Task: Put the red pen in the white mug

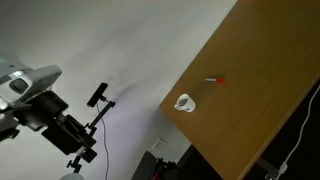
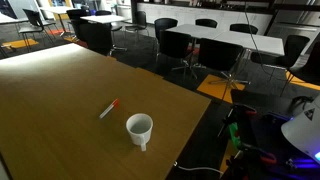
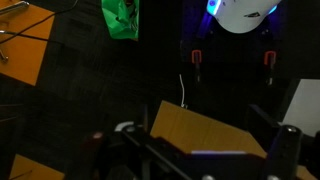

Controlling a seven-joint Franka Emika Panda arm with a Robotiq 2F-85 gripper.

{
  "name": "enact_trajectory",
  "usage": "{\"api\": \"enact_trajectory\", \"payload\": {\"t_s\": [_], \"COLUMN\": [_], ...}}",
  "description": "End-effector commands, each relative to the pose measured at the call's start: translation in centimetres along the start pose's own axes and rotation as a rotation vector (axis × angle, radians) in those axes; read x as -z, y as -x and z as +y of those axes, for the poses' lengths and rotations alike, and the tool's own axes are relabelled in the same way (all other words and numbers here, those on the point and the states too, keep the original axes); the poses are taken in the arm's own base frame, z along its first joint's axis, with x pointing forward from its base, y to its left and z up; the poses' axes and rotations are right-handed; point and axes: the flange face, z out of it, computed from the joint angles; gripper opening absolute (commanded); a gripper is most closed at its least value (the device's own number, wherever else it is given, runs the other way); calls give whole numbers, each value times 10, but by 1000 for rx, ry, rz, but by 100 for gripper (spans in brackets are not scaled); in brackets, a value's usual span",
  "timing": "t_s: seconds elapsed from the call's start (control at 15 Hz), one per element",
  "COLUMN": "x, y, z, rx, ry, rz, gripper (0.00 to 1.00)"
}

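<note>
Lying flat: pen [image 2: 109,109] on the worktop [image 2: 50,90], seen in both exterior views. It is near the mug but apart from it, with its red end turned away from the mug.
Pen, other angle: red tip and pale shaft on bare wood [image 1: 215,80].
Mug: white and upright [image 2: 139,128], close to the worktop's edge, with a darker inside. Its handle faces that edge. It also shows in an exterior view [image 1: 184,102].
Worktop: brown wood [image 1: 260,60]. One corner of it shows in the wrist view [image 3: 215,128].
Arm: white and black [image 1: 40,105], off to the side of the worktop and well apart from pen and mug.
Pincer: low in the dim wrist view [image 3: 205,142], released, its fingers wide apart with the worktop's corner showing between them.
Room: dark chairs [image 2: 180,45] and tables stand beyond the worktop.
Floor side: a green object [image 3: 120,18] and a white body with a blue light [image 3: 245,12] sit at the top of the wrist view.
</note>
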Motion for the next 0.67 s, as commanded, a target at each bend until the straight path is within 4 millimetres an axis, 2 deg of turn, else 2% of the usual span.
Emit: {"api": "enact_trajectory", "payload": {"t_s": [0.0, 0.33, 0.6], "x": [0, 0, 9], "y": [0, 0, -20], "z": [0, 0, 5], "rx": [0, 0, 34], "ry": [0, 0, 37], "rz": [-1, -1, 88], "gripper": [100, 100, 100]}}
